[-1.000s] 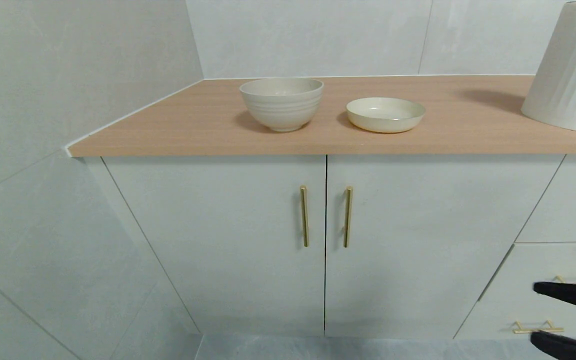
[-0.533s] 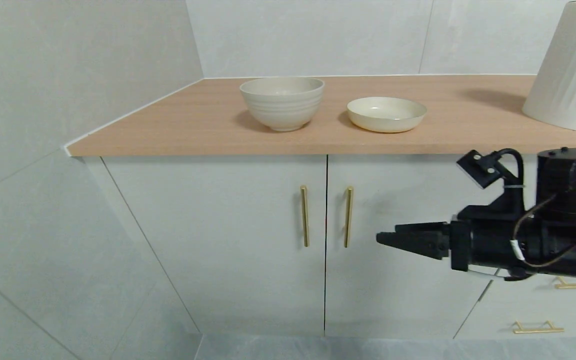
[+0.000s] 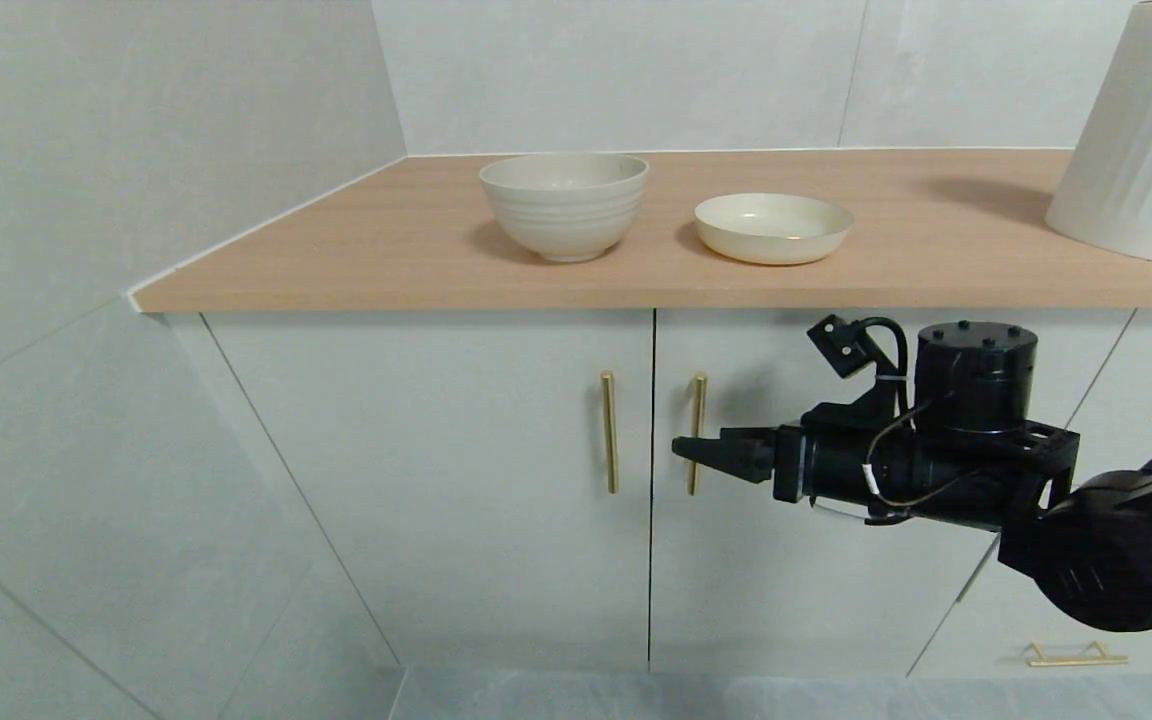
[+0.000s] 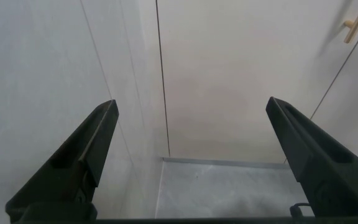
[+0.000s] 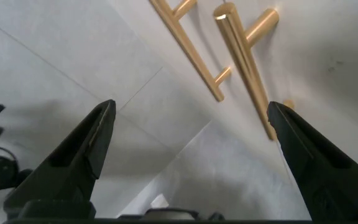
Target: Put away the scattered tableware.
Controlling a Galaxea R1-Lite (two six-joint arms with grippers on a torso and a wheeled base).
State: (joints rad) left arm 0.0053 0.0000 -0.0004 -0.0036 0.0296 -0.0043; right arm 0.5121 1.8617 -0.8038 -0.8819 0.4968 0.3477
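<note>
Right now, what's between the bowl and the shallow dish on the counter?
Nothing: in the head view, bare countertop runs between the bowl and the shallow dish.

Cream bowl (image 3: 564,205), perhaps ribbed; gold handle (image 3: 698,400).

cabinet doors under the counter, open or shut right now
Shut. Both doors sit flush with only a thin seam between them; the open right tool is by the right door's handle.

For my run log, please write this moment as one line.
right gripper: open, at right door handle | left gripper: open, facing cabinet | bowl, dish: on counter | cabinet doors: shut
</note>
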